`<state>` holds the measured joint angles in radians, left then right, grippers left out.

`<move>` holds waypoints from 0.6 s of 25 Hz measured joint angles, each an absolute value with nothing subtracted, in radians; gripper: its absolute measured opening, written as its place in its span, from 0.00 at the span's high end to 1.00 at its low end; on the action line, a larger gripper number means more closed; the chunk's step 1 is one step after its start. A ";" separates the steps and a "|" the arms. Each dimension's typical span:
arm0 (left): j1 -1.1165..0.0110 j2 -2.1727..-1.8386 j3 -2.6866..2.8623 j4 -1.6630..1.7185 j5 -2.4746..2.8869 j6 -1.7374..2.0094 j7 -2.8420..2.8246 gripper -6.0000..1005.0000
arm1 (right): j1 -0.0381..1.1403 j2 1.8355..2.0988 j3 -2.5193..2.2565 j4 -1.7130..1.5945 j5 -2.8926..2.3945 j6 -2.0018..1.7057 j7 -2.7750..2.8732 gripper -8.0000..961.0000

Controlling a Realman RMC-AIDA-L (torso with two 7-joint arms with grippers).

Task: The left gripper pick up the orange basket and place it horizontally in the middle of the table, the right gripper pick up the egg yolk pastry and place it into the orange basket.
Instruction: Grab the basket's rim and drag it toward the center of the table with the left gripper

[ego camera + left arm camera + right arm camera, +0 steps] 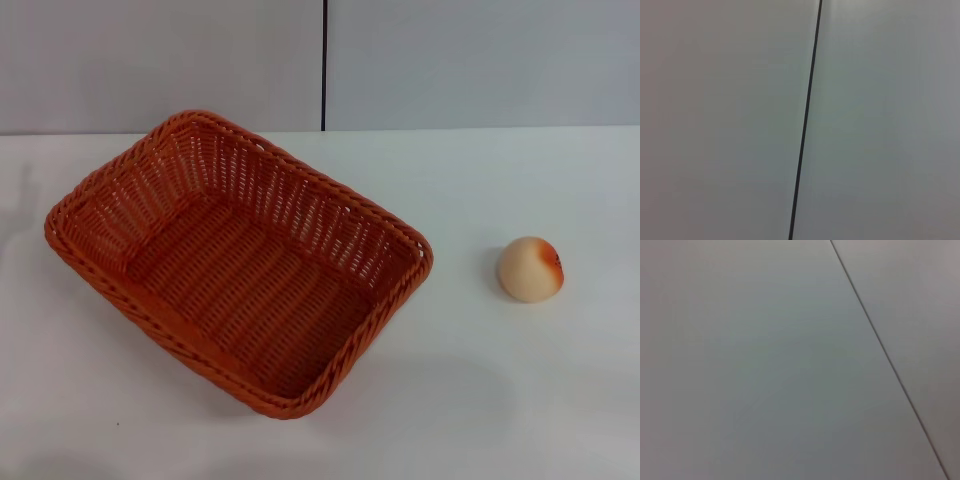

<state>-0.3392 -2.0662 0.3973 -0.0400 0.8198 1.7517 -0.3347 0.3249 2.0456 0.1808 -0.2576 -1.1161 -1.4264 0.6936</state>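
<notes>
On my head view, the orange basket [240, 265] sits on the left half of the white table [480, 400], turned at a slant, one corner toward the back wall [160, 60] and one toward me. Its woven sides slope outward under a braided rim, and it is empty. To the right, well apart from it, the egg yolk pastry [531, 268] rests on the tabletop: a pale cream ball with an orange-red blotch on its right side. I see neither gripper anywhere, so I cannot tell how their fingers stand. Both wrist views show only grey panelling crossed by a dark seam [805, 120].
</notes>
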 joint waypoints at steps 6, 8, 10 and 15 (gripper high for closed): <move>-0.340 -2.066 0.398 -0.040 0.822 1.757 -0.337 0.29 | 0.328 2.063 0.207 -0.262 -1.116 -1.440 0.693 0.24; -0.340 -2.066 0.398 -0.040 0.822 1.758 -0.338 0.29 | 0.328 2.064 0.208 -0.259 -1.116 -1.440 0.693 0.24; -0.338 -2.066 0.400 -0.040 0.822 1.760 -0.339 0.29 | 0.327 2.066 0.209 -0.255 -1.116 -1.440 0.693 0.24; -0.333 -2.063 0.409 -0.028 0.824 1.762 -0.370 0.29 | 0.329 2.068 0.210 -0.239 -1.116 -1.441 0.693 0.24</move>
<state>-0.3328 -2.0630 0.4088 -0.0276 0.8235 1.7622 -0.3696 0.3290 2.0682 0.2101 -0.2390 -1.1161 -1.4410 0.6933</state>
